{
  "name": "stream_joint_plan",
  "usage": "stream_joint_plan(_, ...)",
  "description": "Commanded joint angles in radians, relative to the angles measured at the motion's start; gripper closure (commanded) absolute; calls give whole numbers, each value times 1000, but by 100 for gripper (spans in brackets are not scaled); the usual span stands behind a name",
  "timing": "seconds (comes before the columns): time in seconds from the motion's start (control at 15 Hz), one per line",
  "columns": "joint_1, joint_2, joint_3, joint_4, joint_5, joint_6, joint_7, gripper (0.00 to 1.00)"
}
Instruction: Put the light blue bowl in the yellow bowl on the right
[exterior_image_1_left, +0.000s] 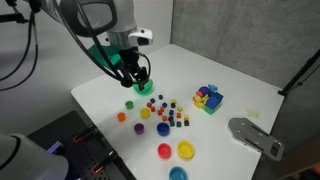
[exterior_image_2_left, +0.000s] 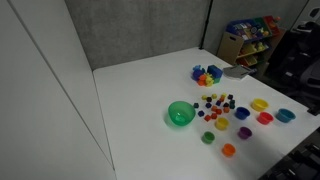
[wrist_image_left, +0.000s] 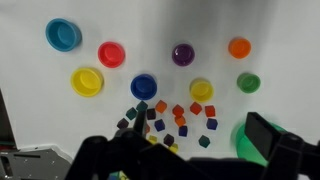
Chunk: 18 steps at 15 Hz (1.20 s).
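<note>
Released, empty claw (exterior_image_1_left: 139, 79) should travel to the small round light blue plastic bowl (wrist_image_left: 63, 35), upper left, and pinch its rim squarely.

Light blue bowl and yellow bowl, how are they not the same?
Colour: the light blue bowl is pale blue, the yellow bowl bright yellow. Place: the light blue bowl sits at the outer end of the group, the yellow bowl nearer the small blocks, beside the dark blue bowl. Both are round, empty and upright.
</note>
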Motion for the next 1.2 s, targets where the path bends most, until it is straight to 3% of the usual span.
stream_joint_plan(0.0, -29, 133, -16, 61, -10, 43, 25, 0)
stream_joint_plan(0.4, -75, 288, -56, 95, -8, 190, 44, 0)
stream_joint_plan(0.87, -74, 292, -63, 86, -1, 189, 15, 0)
stream_joint_plan(1.13, -93, 364, -96, 119, 22, 212, -9, 0)
